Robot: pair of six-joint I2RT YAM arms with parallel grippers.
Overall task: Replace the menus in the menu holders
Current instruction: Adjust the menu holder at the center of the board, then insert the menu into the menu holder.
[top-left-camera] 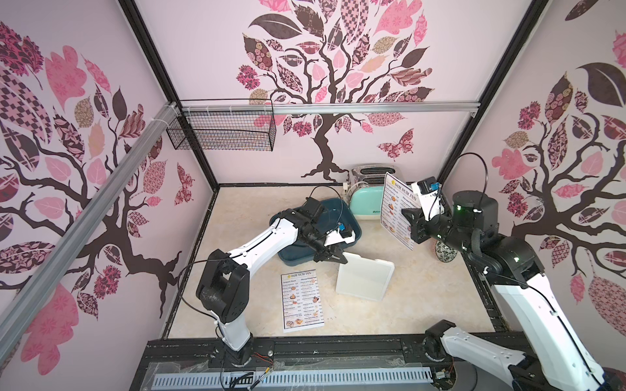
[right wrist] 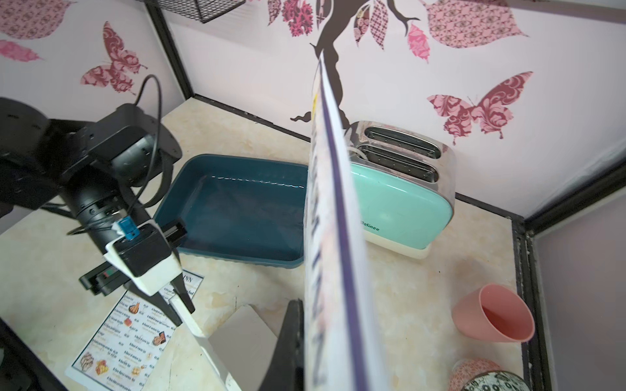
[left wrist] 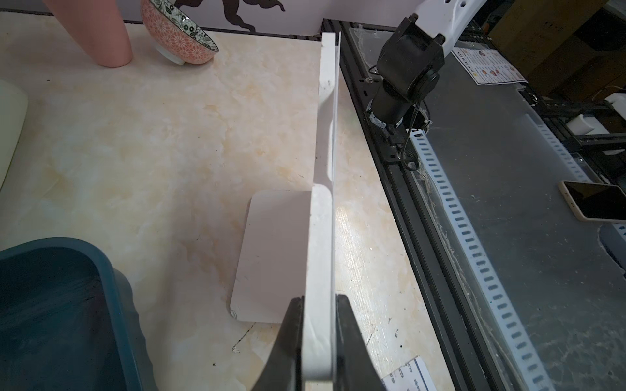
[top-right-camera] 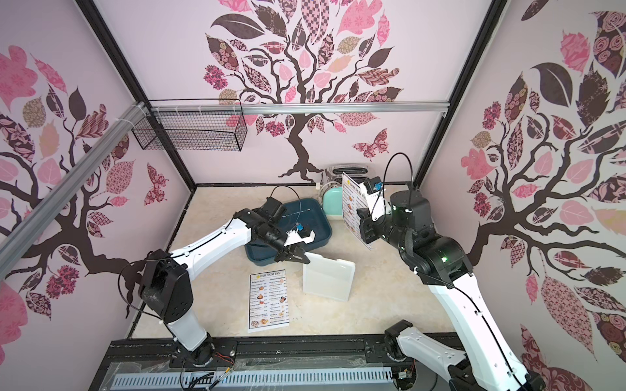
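**Top views:** The left gripper (top-left-camera: 334, 258) is closed on an upper corner of the white plastic rectangular menu holder (top-left-camera: 366, 282). The holder stands mid-table with no sheet showing in it. The right gripper (top-left-camera: 410, 219) pinches a white printed "DIM SUM INN" menu sheet (top-left-camera: 393, 206), upright in the air before the mint-green toaster (top-left-camera: 364, 203). A second menu sheet (top-left-camera: 302, 301) lies flat on the cream marble-look tabletop (top-left-camera: 271, 274), near the holder but apart from it.

Judgement: the holder looks emptied, and insertion of the held sheet is not yet begun. Which sheet is the old one cannot be told.

**Left wrist view:** Both black fingers (left wrist: 288, 342) clamp the holder's thin panel, and its flat foot (left wrist: 274, 254) rests on the tabletop. The dark teal rectangular plastic tray (left wrist: 105, 257) beside it shows nothing inside.

**Right wrist view:** The held sheet is seen edge-on against one visible finger (right wrist: 291, 342), with the other hidden behind it. The tray is empty, as is the pink plastic cup (right wrist: 494, 318). The patterned bowl (right wrist: 481, 375) is cut off, contents not determinable
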